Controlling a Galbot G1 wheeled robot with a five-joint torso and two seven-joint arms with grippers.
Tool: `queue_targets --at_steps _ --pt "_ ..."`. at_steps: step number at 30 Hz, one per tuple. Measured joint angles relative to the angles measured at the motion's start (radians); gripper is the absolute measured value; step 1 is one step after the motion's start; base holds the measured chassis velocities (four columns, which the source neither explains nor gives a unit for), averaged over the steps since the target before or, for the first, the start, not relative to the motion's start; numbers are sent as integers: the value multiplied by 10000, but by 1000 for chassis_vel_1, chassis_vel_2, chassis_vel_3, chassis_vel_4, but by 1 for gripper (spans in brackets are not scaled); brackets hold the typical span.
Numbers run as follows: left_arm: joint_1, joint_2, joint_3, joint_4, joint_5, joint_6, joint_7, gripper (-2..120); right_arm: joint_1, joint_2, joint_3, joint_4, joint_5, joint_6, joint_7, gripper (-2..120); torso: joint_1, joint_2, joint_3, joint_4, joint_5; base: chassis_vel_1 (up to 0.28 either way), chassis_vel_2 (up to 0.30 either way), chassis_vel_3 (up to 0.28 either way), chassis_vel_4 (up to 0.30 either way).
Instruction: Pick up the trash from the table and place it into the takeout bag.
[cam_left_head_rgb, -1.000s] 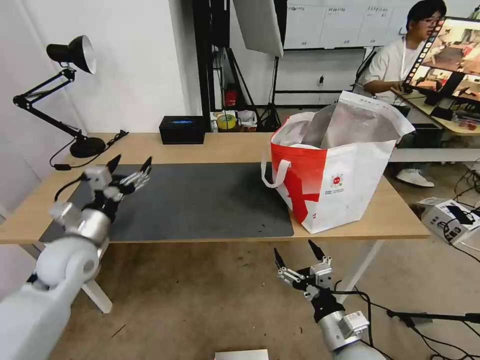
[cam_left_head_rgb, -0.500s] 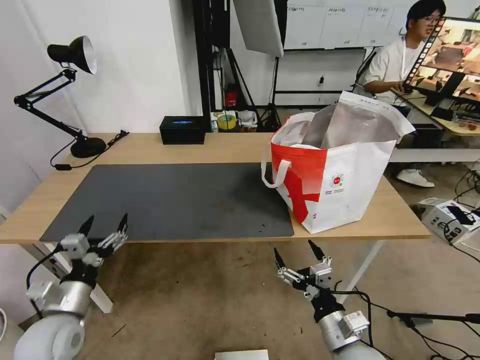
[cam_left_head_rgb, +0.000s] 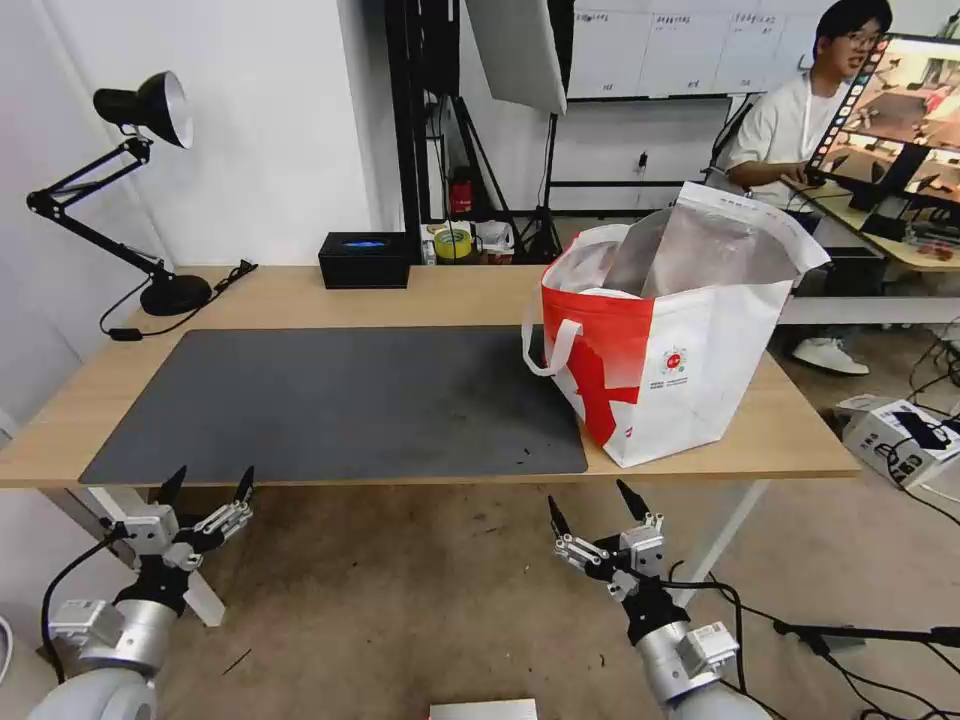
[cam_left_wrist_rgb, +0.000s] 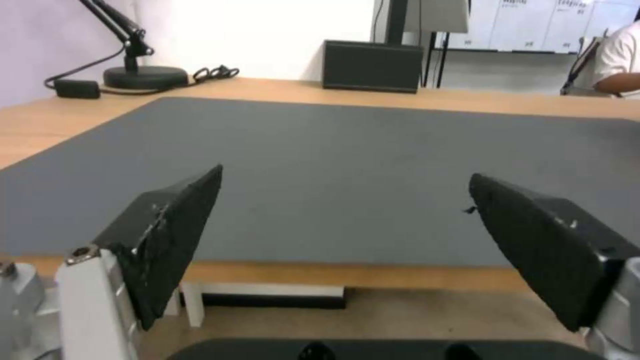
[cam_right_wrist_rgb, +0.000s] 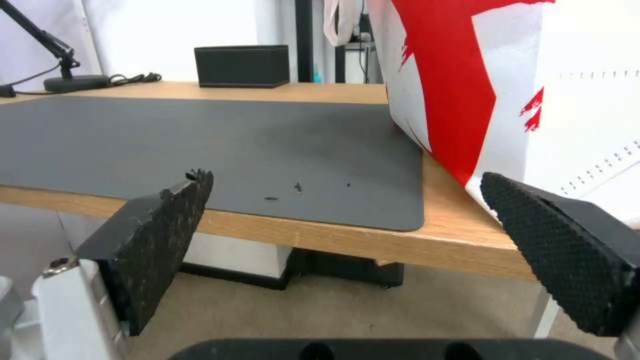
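The red-and-white takeout bag (cam_left_head_rgb: 672, 350) stands open on the right part of the table (cam_left_head_rgb: 300, 292), its foil lining showing; its side (cam_right_wrist_rgb: 507, 85) is close in the right wrist view. The dark grey mat (cam_left_head_rgb: 340, 400) lies bare apart from a few dark crumbs (cam_right_wrist_rgb: 297, 187). No trash lies on the tabletop; what is inside the bag is hidden. My left gripper (cam_left_head_rgb: 208, 486) hangs open below the table's front left edge. Just as empty, my right gripper (cam_left_head_rgb: 594, 506) is open below the front edge near the bag.
A black desk lamp (cam_left_head_rgb: 150, 110) and its cable stand at the table's back left, and a black rectangular box (cam_left_head_rgb: 364, 260) at the back middle. White table legs (cam_left_head_rgb: 735, 530) run down beside both arms. Boxes and cables lie on the floor at the right.
My left arm has dropped from above the mat's left end to below the table's front edge, its gripper open throughout. The right arm and the bag have not moved.
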Motion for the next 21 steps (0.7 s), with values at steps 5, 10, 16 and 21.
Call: queue_targets --at_steps 5,10,16,21 --pt "79 -40 -12 54 0 -28 38 100 0 0 0 0 0 0 0 100 0 0 0 0 0 0 0 0 0" --pt "120 -112 5 159 35 -95 65 100 0 0 0 -1 0 0 0 100 0 0 0 -1 0 0 0 0 0" --pt "219 -151 14 317 35 -104 143 100 0 -1 0 0 0 0 0 100 0 0 0 1 0 0 0 0 0" --pt "219 -151 17 324 35 -104 146 100 0 0 0 0 0 0 0 100 0 0 0 0 0 0 0 0 0"
